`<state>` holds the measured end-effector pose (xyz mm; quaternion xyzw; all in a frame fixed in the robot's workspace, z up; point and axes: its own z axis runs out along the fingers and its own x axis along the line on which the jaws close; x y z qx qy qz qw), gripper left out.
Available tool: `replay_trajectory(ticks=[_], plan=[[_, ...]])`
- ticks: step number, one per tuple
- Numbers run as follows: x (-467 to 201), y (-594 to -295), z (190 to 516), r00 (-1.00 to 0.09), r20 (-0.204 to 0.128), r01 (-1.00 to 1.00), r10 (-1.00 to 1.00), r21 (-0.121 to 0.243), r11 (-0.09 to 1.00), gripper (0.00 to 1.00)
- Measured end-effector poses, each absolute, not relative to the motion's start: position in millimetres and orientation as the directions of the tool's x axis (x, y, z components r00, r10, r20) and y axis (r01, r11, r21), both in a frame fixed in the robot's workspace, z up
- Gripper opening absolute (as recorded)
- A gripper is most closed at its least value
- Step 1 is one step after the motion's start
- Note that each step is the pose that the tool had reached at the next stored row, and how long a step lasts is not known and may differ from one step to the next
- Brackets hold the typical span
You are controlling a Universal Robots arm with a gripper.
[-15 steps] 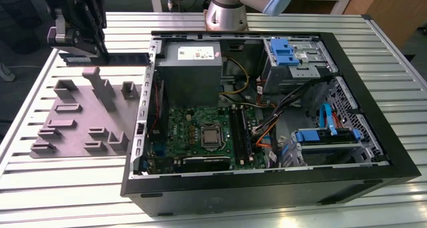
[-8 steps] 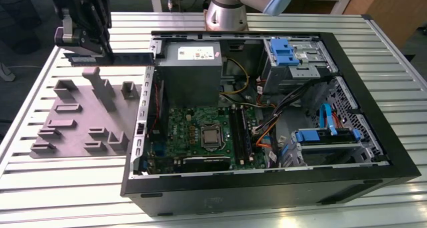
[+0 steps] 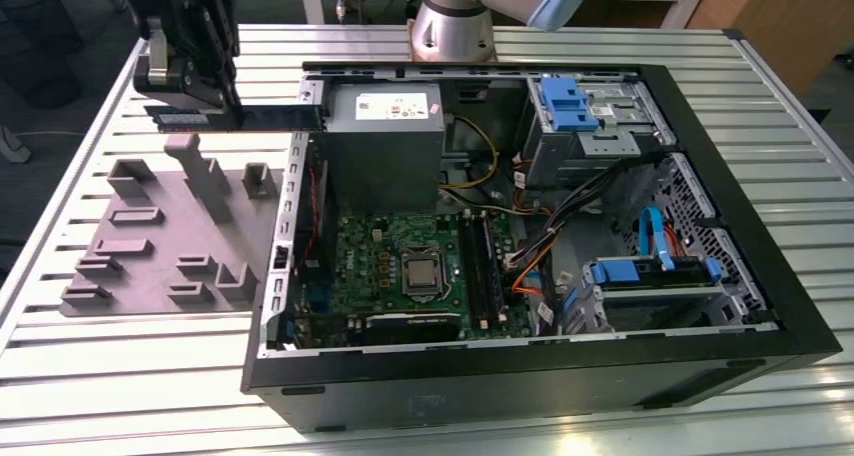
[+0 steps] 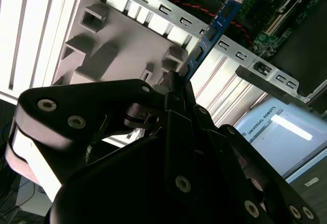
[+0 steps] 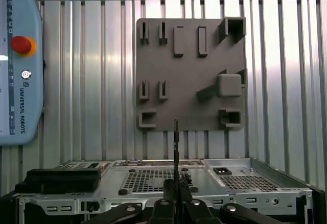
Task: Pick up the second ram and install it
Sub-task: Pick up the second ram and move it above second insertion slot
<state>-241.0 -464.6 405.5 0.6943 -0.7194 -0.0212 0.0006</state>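
The gripper is clenched on the memory stick, which it holds up in the air, clear of the table. In the exterior view the stick lies level. It hangs above the far edge of the grey tray, and one end reaches the wall of the open computer case on the exterior view's left.

In the second wrist view the black fingers pinch the blue stick near its middle. One end of the board juts out past them, with the tray and the case's metal edge behind it.

In the first wrist view the stick is seen edge-on as a thin upright line rising from the gripper. The tray and a control pad with a red button lie on the slatted table beyond.

Inside the case, the motherboard and its long black slots lie well apart from the stick
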Motion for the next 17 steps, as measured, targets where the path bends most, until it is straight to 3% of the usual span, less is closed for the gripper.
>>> replay_trajectory(ticks=[17], plan=[[-220.2,-464.5,405.5,-0.036,-0.029,-0.999,-0.999,0.031,0.035,0.14]])
